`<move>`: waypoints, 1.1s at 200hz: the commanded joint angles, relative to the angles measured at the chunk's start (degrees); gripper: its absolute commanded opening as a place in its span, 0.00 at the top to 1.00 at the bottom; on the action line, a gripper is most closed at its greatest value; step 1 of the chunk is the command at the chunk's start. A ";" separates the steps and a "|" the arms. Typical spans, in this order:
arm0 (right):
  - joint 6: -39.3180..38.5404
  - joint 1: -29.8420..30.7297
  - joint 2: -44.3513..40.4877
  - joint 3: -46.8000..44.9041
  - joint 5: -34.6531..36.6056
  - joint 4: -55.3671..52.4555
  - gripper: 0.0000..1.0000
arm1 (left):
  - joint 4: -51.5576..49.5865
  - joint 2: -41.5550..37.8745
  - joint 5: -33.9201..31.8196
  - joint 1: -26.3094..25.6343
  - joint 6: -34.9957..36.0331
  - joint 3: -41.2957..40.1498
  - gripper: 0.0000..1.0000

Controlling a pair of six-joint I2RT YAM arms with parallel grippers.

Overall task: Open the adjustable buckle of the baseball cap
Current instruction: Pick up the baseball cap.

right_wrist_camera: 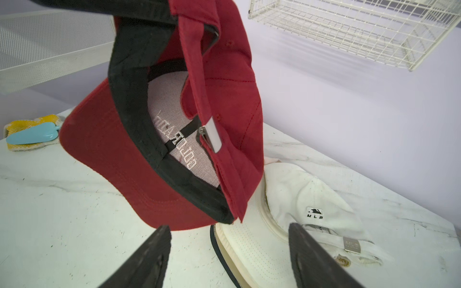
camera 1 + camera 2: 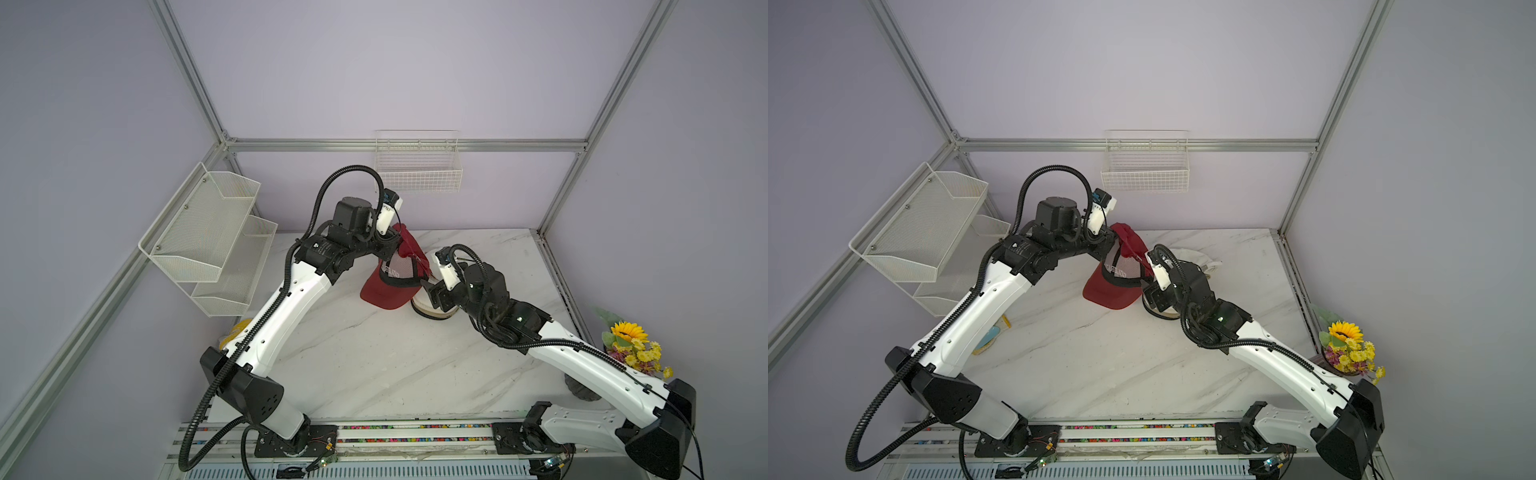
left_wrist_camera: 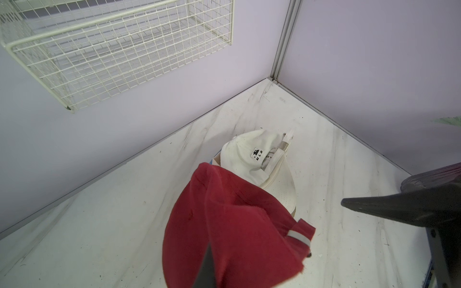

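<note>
Hanging red fabric cap (image 1: 224,87) (flat metal buckle (image 1: 212,137))

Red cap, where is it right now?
In a top view the red cap hangs centre-back from the left gripper, beside the white cap.

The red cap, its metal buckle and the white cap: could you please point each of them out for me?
red cap (image 1: 104,154): right wrist view, underside of its brim.
metal buckle (image 1: 213,136): right wrist view, its silver plate.
white cap (image 1: 299,189): right wrist view, its crumpled crown.
</note>
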 commanded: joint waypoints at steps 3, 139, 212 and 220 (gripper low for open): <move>-0.10 0.17 2.25 -1.18 2.08 6.44 0.23 | 1.26 -1.35 -0.13 -0.21 -1.61 2.90 1.00; 1.58 -1.93 7.52 -2.84 2.27 15.21 0.47 | 1.25 -4.84 -0.04 -0.08 -3.20 2.21 1.00; 1.98 -2.90 4.48 -4.77 2.08 20.53 1.00 | 1.28 -5.83 1.58 -0.12 -3.79 0.78 1.00; 1.99 -2.99 3.45 -5.16 2.39 21.34 1.00 | 1.34 -6.01 2.08 -0.12 -3.60 -0.07 1.00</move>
